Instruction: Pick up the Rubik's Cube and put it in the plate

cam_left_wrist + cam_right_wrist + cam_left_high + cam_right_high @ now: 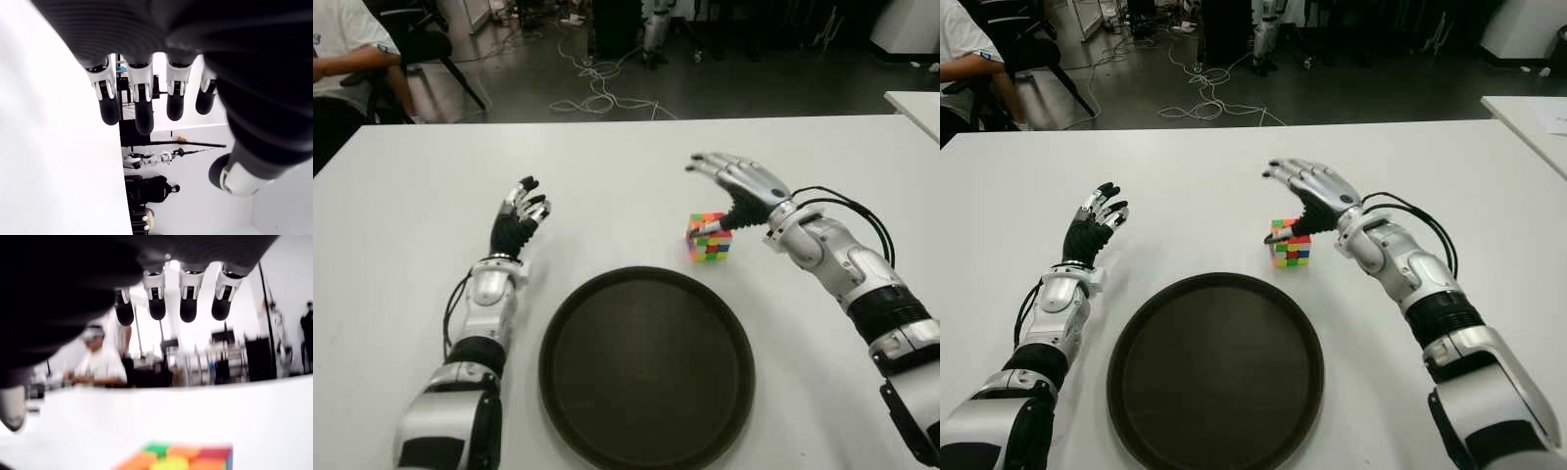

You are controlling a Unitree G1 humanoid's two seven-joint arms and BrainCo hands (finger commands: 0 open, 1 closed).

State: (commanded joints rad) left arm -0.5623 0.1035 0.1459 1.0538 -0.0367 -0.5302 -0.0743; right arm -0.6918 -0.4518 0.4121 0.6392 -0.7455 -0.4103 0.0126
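Nearest the robot, a round dark plate [646,367] lay on the white counter [607,186], its near rim just cut off by the bottom edge of the left eye view. The left robot hand [521,220] showed beside the plate on its left, fingers loosely extended and holding nothing; it was held clear of the counter.

Just beyond the plate's far right rim, a little apart from it, the Rubik's Cube [709,237] sat on the counter. The right robot hand [1312,191] hovered over it, fingers spread wide and reaching past the cube, the thumb pointing left across its top. Part of the cube's top was hidden behind the thumb, and contact there could not be made out. In the right wrist view only the cube's top edge showed, cut off at the frame's border, with the fingertips [189,308] well clear of it.

Beyond the counter, a seated person [347,59] was partly cut off, and cables [597,88] lay on the floor.
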